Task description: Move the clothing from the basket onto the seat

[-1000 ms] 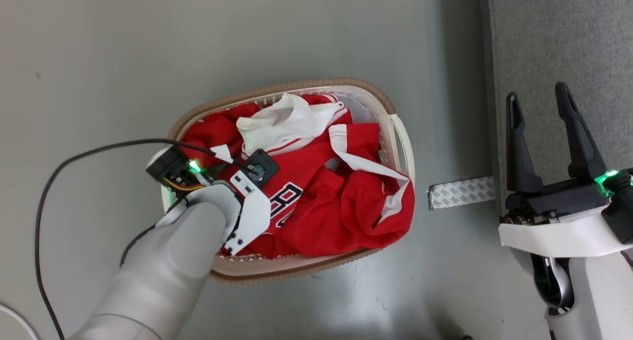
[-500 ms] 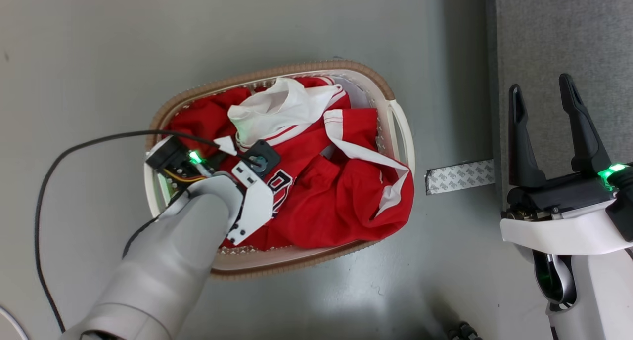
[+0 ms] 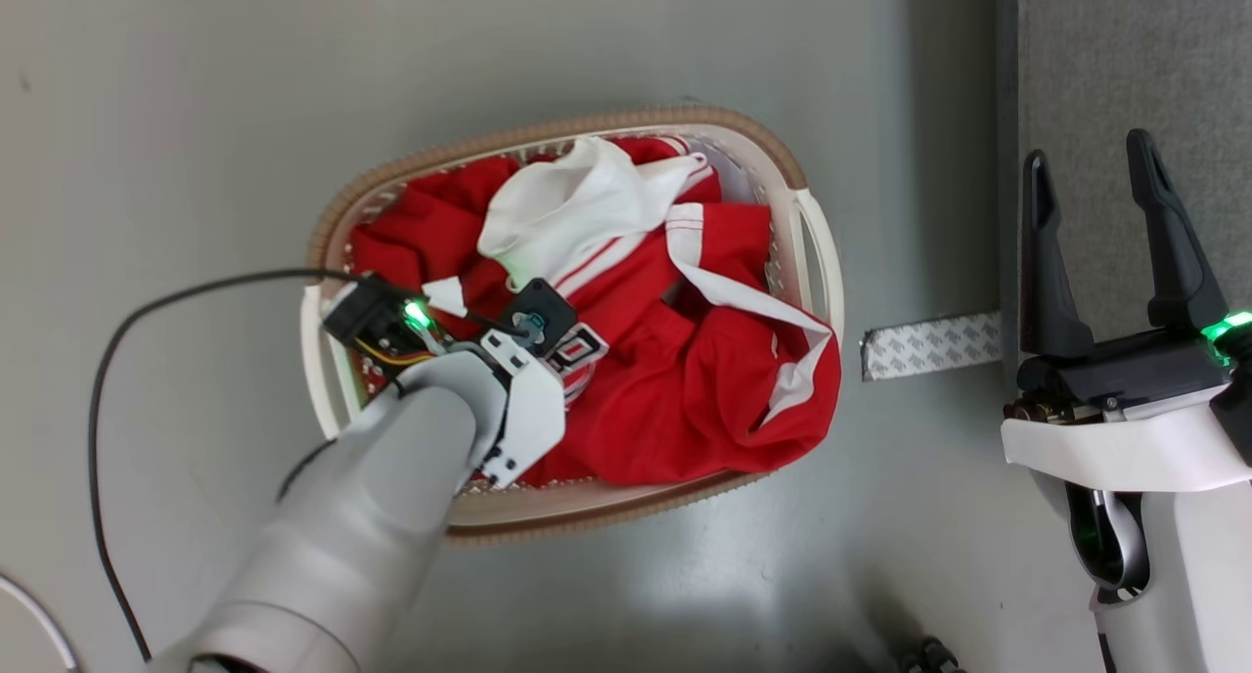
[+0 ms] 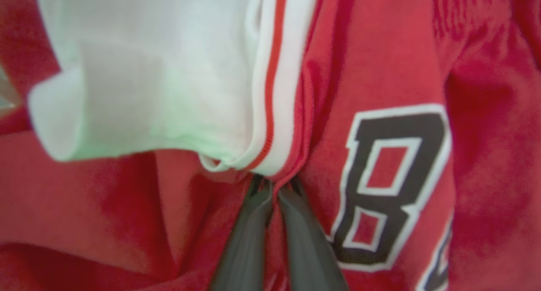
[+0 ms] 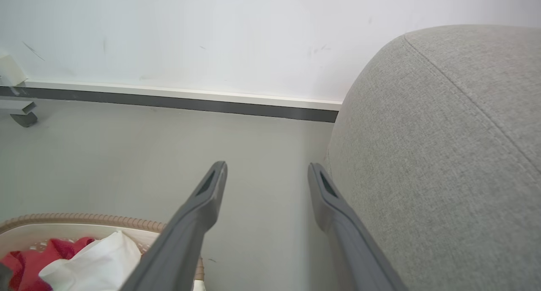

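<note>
Several crumpled red garments (image 3: pixel 685 409) in oval, perf., woven-rimmed plastic basket (image 3: pixel 818 252).

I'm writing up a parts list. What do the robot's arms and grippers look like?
Both arms have pale grey-white shells. The left forearm is a rounded tube ending in a white angular bracket. A black cable loops to its wrist, where a green light glows, as on the right wrist. The left gripper and right gripper each have two long, dark, tapering fingers.
</note>
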